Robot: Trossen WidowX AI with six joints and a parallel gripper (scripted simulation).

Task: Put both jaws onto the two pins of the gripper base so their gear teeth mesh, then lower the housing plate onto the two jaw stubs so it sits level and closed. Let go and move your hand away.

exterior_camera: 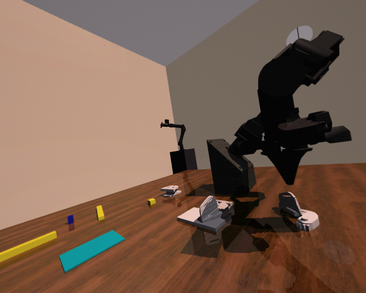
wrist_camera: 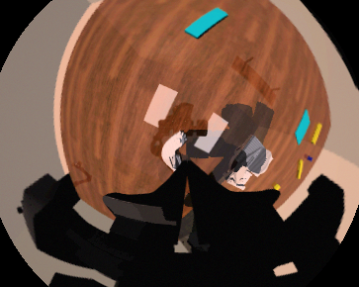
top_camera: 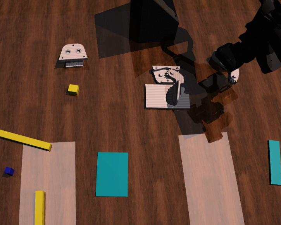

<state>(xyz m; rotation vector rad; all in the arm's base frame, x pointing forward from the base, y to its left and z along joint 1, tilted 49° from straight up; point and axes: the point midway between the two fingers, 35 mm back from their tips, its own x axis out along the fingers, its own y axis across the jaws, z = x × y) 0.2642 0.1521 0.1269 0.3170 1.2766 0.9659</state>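
The gripper base (top_camera: 156, 96) (exterior_camera: 189, 215) stands at the middle, with a ribbed rectangular plate in front and a pin plate behind. One jaw (top_camera: 179, 75) (exterior_camera: 209, 209) (wrist_camera: 254, 151) sits at its right pin, finger upright; the left pin (top_camera: 160, 75) is bare. The other jaw (top_camera: 235, 73) (exterior_camera: 309, 217) (wrist_camera: 171, 147) lies loose on the table to the right, partly hidden by the arm in the top view. The housing plate (top_camera: 73, 55) (exterior_camera: 169, 188), with two holes, is at the back left. My gripper (exterior_camera: 290, 183) (wrist_camera: 186, 163) is shut and empty, above the loose jaw.
A black wedge block (top_camera: 155, 21) (exterior_camera: 228, 173) stands behind the base. A yellow cube (top_camera: 73, 89) (exterior_camera: 151, 201), a blue cube (top_camera: 9, 170) (exterior_camera: 70, 219) and yellow bars (top_camera: 22, 139) lie left. A teal panel (top_camera: 112, 174) (exterior_camera: 91, 250) is in front, a teal bar (top_camera: 275, 161) front right.
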